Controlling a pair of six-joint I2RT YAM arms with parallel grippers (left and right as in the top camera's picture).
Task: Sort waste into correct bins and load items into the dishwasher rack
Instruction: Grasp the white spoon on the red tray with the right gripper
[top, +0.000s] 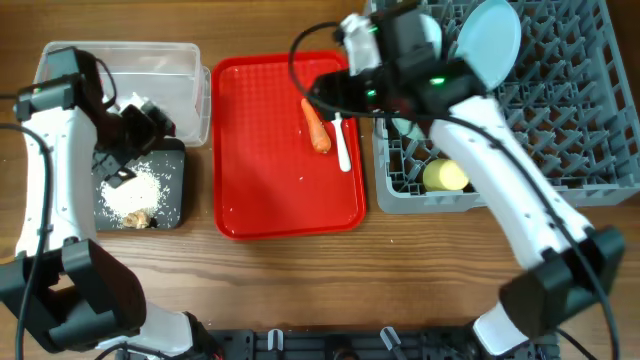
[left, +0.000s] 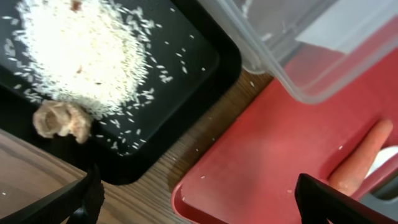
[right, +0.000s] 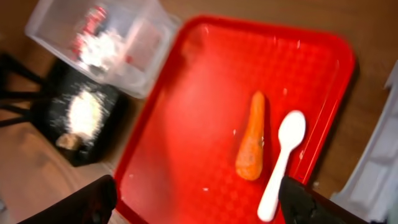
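Here the right gripper and left gripper both gape empty; carrot lies just beside spoon on red tray.

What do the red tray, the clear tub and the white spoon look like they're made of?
Flat red serving tray: moulded plastic by its look, with a fine grid texture and a dull sheen.
Clear rectangular tub: thin transparent plastic; the contents are visible through the wall.
White spoon: probably plastic, smooth and opaque; the blur leaves it open.
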